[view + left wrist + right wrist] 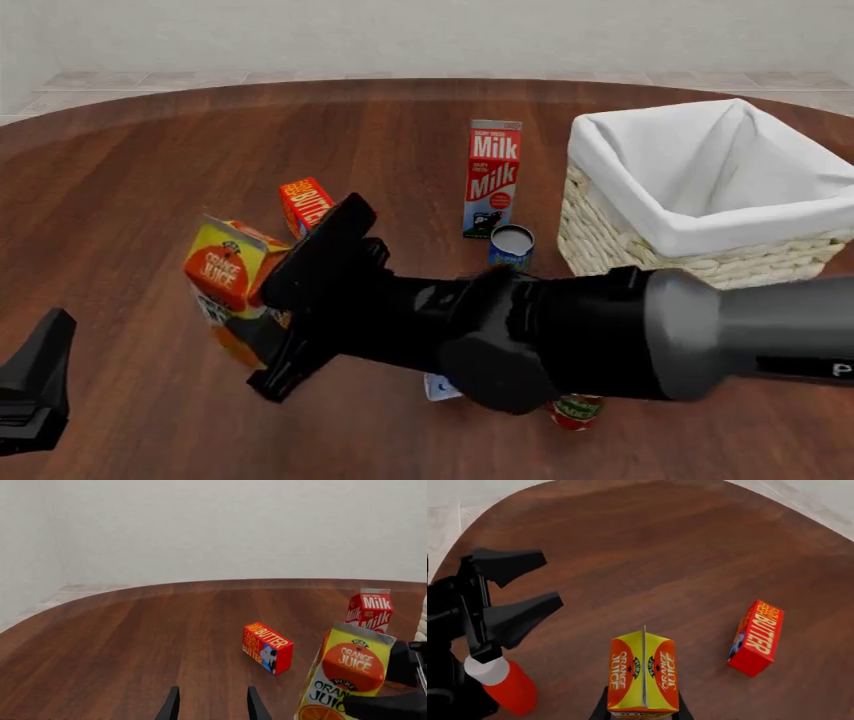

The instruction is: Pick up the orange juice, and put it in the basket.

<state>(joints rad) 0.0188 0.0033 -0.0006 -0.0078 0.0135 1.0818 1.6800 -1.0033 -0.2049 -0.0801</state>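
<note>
The right gripper clamps the orange juice, lettered "PURE ORANGE JUICE", tilted left of the "BUTTER" box. The left gripper hangs spread and empty. The "Milk" carton stands beside the basket.

All three views are bright and evenly lit, with soft light and no harsh glare. The brown table carries a faint sheen and only weak, diffuse shadows beside the objects. The pictures are clean renders, sharp from near to far, with no motion blur or grain. Lettering on the milk carton and butter box reads clearly. Straight edges stay straight toward the borders, with no visible lens distortion.
</note>
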